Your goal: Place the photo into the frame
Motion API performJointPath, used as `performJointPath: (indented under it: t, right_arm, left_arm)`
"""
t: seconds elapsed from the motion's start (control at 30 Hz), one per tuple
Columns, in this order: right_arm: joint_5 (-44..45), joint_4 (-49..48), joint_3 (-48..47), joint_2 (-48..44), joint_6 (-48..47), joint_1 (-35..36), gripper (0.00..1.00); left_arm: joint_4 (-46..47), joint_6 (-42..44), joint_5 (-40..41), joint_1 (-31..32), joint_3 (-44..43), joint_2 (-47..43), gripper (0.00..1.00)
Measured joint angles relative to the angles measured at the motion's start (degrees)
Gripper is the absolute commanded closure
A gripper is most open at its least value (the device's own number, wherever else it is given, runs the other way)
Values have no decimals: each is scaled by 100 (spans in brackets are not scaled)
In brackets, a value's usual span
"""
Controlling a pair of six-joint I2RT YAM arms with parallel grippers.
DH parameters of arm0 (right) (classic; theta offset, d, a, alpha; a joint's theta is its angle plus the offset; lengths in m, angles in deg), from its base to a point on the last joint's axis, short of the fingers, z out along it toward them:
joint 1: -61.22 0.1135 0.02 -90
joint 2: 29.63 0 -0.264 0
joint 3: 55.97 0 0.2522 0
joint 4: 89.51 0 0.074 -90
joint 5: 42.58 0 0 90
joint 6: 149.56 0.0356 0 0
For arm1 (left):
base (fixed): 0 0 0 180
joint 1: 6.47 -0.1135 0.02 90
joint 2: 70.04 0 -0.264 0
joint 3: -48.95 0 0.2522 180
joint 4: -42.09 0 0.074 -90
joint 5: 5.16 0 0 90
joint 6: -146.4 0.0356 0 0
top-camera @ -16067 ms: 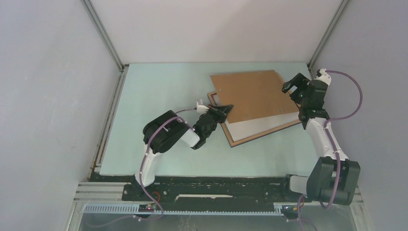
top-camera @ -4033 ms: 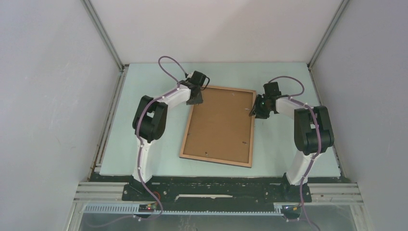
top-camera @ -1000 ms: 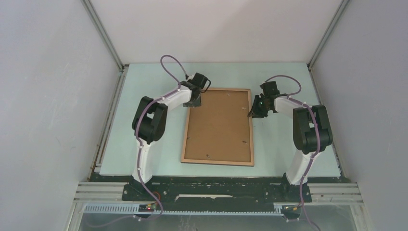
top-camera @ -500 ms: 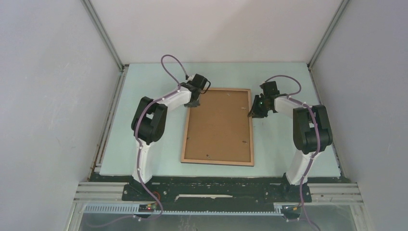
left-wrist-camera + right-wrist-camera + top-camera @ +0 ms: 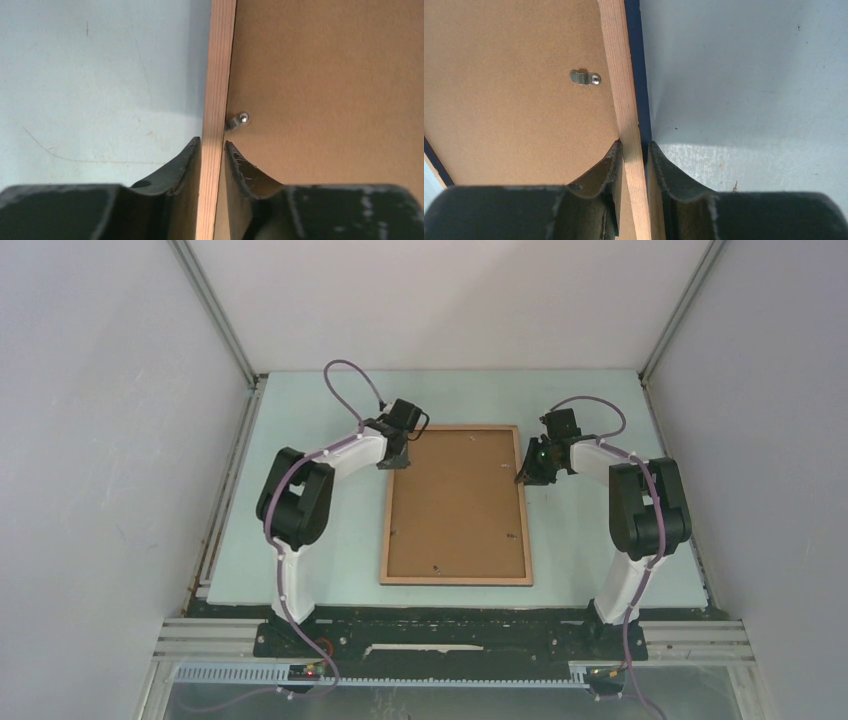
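Your left gripper [image 5: 212,144] is loosely astride the left rail of the frame [image 5: 455,505] near its far-left corner, with a little metal tab [image 5: 238,119] just ahead of the inner finger. The frame's lying flat, brown back up, mid-table [image 5: 300,440]. Over on the right, your right gripper [image 5: 634,145] is clamped on the right rail. There's a second tab [image 5: 586,77] on the board, and a dark blue strip [image 5: 634,60] hugs the rail's outer edge.

A fixed camera high behind the near edge looks down on the whole pale green bench [image 5: 300,510] and the thin light-brown wooden picture frame [image 5: 455,505]. Each wrist camera peers very closely past its own black fingers: left fingers [image 5: 175,167] at the frame's left rail, right fingers [image 5: 669,172] at its right rail. Both rails also show in the overhead view.
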Motion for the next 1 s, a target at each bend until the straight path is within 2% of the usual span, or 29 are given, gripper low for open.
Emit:
performJointPath:
  t: [0.23, 0.4, 0.63, 0.7, 0.8, 0.93, 1.0]
  right_arm:
    - [0, 0, 0, 0, -2, 2, 71]
    - [0, 0, 0, 0, -2, 2, 71]
    - [0, 0, 0, 0, -2, 2, 71]
    - [2, 0, 0, 0, -2, 2, 71]
    - [2, 0, 0, 0, -2, 2, 71]
    - [2, 2, 0, 0, 0, 2, 73]
    - [0, 2, 0, 0, 0, 4, 78]
  left_arm:
    - [-57, -122, -525, -186, 466, -798, 50]
    - [101, -306, -894, -319, 927, -1200, 47]
    - [424, -553, -1661, -317, 2037, -1484, 45]
    - [468, -579, -1777, -317, 2415, -1683, 48]
    - [533, -605, -1853, -317, 2734, -1969, 61]
    - [651, -654, -1910, -304, 2789, -1993, 73]
    - [686, -667, -1932, -293, 2747, -1919, 79]
